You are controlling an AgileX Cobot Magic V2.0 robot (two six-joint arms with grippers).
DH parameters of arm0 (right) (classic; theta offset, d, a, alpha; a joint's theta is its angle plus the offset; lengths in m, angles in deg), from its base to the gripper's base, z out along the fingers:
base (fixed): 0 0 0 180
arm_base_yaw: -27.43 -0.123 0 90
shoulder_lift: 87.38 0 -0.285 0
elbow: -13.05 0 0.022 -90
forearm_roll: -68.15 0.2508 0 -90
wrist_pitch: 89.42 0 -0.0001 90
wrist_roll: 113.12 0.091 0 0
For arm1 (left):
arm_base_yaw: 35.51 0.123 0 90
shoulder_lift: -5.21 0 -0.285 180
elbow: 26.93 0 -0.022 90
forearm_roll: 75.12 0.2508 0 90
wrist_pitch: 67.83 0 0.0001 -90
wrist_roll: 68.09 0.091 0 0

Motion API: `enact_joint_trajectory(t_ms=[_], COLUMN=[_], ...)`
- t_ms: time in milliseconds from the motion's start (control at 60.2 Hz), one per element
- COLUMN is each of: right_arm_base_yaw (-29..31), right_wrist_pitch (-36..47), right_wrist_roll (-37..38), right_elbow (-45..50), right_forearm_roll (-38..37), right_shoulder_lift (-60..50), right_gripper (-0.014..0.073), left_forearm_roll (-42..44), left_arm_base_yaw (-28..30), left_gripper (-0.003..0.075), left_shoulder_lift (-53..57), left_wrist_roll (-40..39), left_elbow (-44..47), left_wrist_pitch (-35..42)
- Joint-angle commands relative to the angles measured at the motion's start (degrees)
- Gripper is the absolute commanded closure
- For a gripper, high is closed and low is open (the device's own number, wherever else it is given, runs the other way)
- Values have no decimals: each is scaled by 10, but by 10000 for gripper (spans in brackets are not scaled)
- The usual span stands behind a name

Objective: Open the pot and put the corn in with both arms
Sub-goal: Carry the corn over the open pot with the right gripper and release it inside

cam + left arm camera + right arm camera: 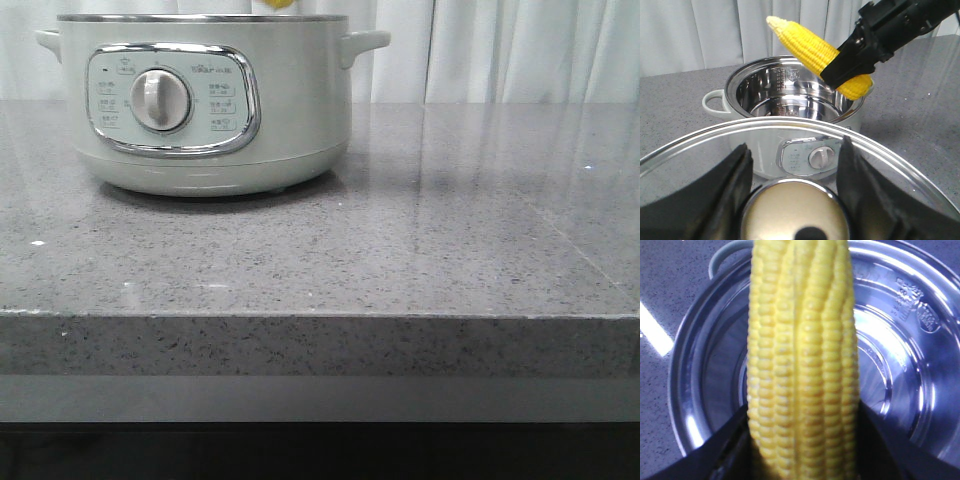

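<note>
Open on the speckled grey stone counter (pixel 400 250): the large round pale grey-green electric pot (pixel 205 100), lid off, shiny steel inside bare. Above its rim, tilted — the bright yellow cob of corn (pixel 820 52), pinched near the thick end between the black fingers of the right gripper (pixel 847 62). Held clear of the pot by the left gripper (pixel 792 172) — a round glass lid with a metal rim (pixel 790 129), jaws closed about its polished knob (pixel 792 215).
</note>
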Motion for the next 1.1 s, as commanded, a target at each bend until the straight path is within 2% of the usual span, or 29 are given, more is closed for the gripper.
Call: enact_joint_trajectory(t_ms=[0, 382, 581, 648, 847, 980, 1079], right_arm_base_yaw=[-4, -4, -4, -4, -3, -1, -1], right_wrist_pitch=[41, 33, 34, 34, 29, 11, 8], right_wrist_roll=[-6, -6, -6, -6, -4, 47, 52], right_elbow=[-34, -68, -68, -68, -68, -66, -54], right_forearm_roll=[-3, -28, -28, -28, -28, -28, -29], right_shoulder_lift=[-8, 50, 50, 49, 34, 1, -27], right_gripper=[284, 275, 92, 66, 63, 63, 63], left_forearm_roll=[-2, -2, -2, -2, -2, -2, -2], left_arm_base_yaw=[-5, -5, -5, -5, -5, -5, -5], left_gripper=[483, 483, 483, 483, 483, 483, 483], left_shoulder_lift=[1, 1, 1, 1, 1, 1, 1], left_wrist_roll=[-2, -2, -2, -2, -2, -2, -2], left_elbow=[-23, -23, -23, -23, -23, -23, -23], left_wrist_pitch=[77, 77, 77, 77, 77, 77, 77])
